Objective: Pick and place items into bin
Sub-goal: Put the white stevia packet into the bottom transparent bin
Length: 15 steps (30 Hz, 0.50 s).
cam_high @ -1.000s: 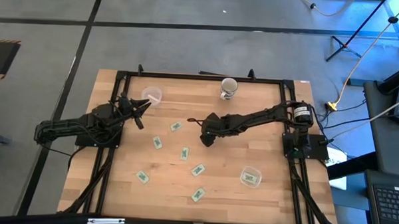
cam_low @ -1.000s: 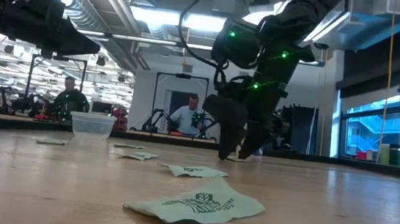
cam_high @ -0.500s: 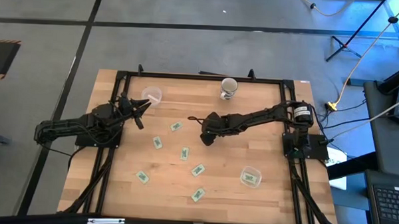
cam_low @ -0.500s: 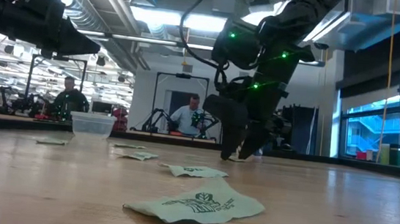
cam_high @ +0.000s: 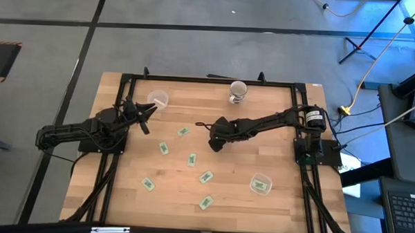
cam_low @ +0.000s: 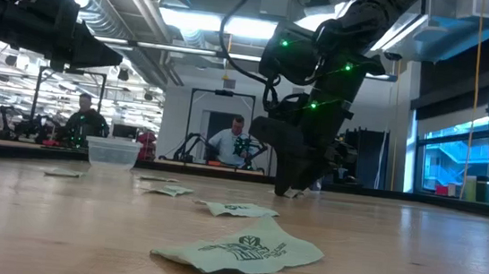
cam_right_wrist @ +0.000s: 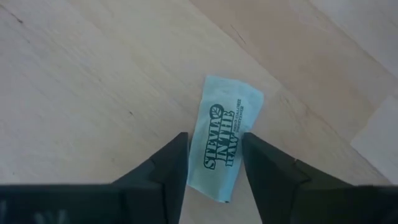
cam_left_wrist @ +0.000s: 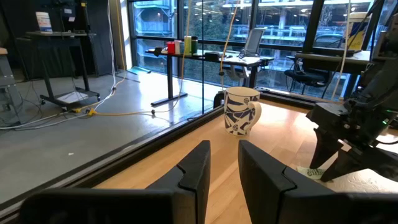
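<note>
Meanwhile the left gripper (cam_left_wrist: 224,163) idles near the table's edge, jaws narrowly parted and empty; now the right gripper (cam_right_wrist: 213,163) straddles a packet (cam_right_wrist: 227,140) flat on the table, its length running along the fingers, jaws closed in and pinching it.

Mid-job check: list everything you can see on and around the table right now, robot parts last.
packets: six, green with white edges, loose across the middle and near side of the table
packet: one, pale green, printed, on the wood between the right fingers
bin: one, clear, near right of the table, green packets inside
plastic cup: one, clear, far left
mug: one, white with dark pattern, far edge
table: one, light wood, black frame
people: two, seated in the room behind
left gripper: raised near the plastic cup, fingers slightly apart, empty
right gripper: table centre, fingers straddling the packet
</note>
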Tool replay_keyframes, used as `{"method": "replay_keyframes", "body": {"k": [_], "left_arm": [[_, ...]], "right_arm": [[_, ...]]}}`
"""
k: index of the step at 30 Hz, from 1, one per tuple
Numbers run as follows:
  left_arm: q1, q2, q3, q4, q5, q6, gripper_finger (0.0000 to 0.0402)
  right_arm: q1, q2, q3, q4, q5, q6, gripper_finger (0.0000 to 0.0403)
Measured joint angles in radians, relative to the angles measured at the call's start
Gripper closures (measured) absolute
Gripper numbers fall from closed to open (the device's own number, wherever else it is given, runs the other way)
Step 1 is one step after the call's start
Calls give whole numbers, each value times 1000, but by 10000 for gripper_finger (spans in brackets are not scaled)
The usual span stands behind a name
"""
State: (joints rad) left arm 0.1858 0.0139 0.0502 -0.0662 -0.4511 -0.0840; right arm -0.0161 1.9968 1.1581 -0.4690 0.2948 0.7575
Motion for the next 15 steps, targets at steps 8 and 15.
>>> {"method": "replay_keyframes", "body": {"k": [8,15], "left_arm": [[0,0,0,0,0,0,325],[0,0,0,0,0,0,325]], "right_arm": [[0,-7,9,-10,3,-31,254],[-1,-26,23,-30,0,-59,255]]}}
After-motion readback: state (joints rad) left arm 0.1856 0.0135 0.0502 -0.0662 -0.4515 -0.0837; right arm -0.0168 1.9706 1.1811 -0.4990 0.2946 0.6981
